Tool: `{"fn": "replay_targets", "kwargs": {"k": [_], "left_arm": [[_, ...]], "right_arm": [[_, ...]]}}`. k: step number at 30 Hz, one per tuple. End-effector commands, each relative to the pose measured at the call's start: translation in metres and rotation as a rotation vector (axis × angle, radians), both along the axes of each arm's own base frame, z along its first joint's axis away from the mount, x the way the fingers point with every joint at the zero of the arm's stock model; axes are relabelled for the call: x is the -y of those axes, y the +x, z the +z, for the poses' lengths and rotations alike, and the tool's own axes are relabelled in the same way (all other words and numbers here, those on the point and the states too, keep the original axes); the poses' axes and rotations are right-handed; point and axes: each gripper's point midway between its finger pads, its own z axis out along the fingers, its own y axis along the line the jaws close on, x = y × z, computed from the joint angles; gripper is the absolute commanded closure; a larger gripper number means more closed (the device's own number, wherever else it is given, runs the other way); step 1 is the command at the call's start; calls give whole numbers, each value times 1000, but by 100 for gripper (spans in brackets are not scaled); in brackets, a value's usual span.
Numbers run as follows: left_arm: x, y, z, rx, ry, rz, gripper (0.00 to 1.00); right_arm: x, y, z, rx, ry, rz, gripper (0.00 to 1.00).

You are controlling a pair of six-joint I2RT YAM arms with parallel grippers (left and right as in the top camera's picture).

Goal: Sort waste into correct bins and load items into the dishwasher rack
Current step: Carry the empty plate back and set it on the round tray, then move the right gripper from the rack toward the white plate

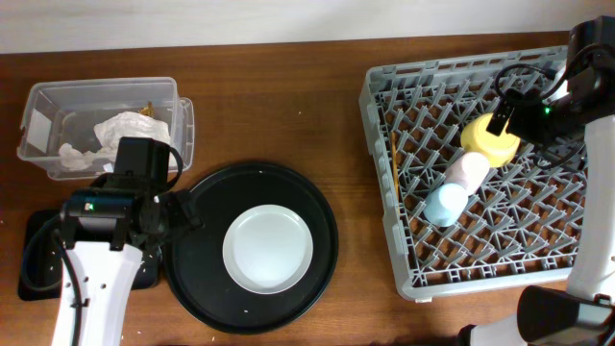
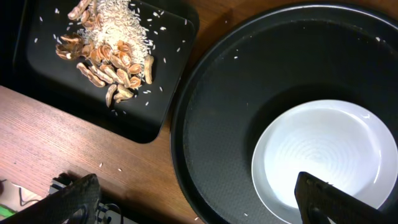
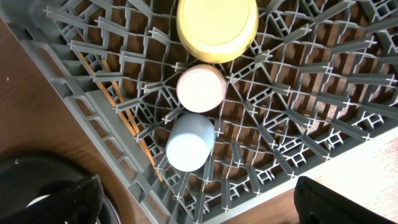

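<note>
Left jaws wide, empty, over round black tray [image 1: 307, 202] near table's front edge. White plate [image 1: 268, 250] sits in it. Food scraps [image 2: 109, 46] piled in flat black tray [image 2: 168, 68], front-left corner. Napkin [image 1: 130, 128] in clear box [image 1: 43, 101], back-left corner. Right jaws wide, empty, above rack [image 1: 408, 250] at right edge. Yellow bowl [image 1: 488, 140], pink cup [image 1: 467, 171], blue cup [image 1: 446, 204] in row inside. Chopsticks [image 1: 393, 163] along rack's left wall.

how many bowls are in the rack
1, in a diagonal row with two cups in the dishwasher rack: yellow bowl at the far end, pink cup in the middle, light-blue cup nearest the front rim. None looks hidden.
</note>
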Motion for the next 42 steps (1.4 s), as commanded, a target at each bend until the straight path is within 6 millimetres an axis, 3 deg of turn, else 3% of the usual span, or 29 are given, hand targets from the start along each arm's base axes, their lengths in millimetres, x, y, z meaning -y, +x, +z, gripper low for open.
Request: {"fn": "replay_targets", "kwargs": {"k": [1, 21, 31, 34, 37, 42], "left_arm": [[7, 0, 3, 14, -51, 4, 1], [7, 0, 3, 14, -50, 4, 1], [7, 0, 3, 14, -50, 4, 1], [7, 0, 3, 14, -50, 4, 1], [7, 0, 3, 14, -50, 4, 1], [7, 0, 3, 14, -50, 4, 1]], "right_arm": [[0, 0, -2, -6, 7, -3, 1], [-5, 2, -1, 0, 40, -8, 1], [-62, 13, 14, 76, 380, 62, 1], [-96, 8, 25, 74, 542, 123, 1], [-124, 0, 24, 31, 551, 199, 1], [-194, -15, 20, -12, 494, 432, 1]]}}
